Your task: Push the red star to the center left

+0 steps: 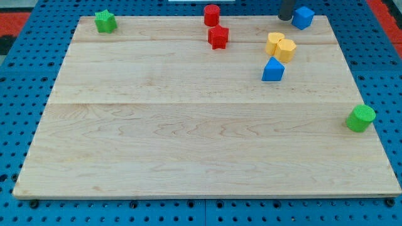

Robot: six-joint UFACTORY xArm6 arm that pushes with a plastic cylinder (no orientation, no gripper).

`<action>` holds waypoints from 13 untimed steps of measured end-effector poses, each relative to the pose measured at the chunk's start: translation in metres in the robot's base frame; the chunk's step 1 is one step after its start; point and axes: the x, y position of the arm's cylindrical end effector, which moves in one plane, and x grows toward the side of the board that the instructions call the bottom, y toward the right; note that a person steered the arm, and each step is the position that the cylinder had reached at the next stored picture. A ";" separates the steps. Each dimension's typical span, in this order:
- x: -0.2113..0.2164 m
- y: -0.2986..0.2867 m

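My tip (pixel 286 18), a bare rod with no hand to open, sits at the wooden table's (pixel 188 144) top right, beside the blue cube (pixel 303 17), and would pass clear of the red cylinder (pixel 211 14) en route to the red star (pixel 218 37).

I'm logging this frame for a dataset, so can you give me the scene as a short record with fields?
target: red star, near the view's top, centre
nearest block: red cylinder, just above it
my tip: at the view's top right, beside the blue cube, far from the star
yellow blocks: two, touching
blue triangular block: below the yellow pair
green star: top left corner
green cylinder: right edge
goal area: none marked
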 end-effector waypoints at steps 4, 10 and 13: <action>0.021 -0.034; 0.071 -0.147; 0.114 -0.211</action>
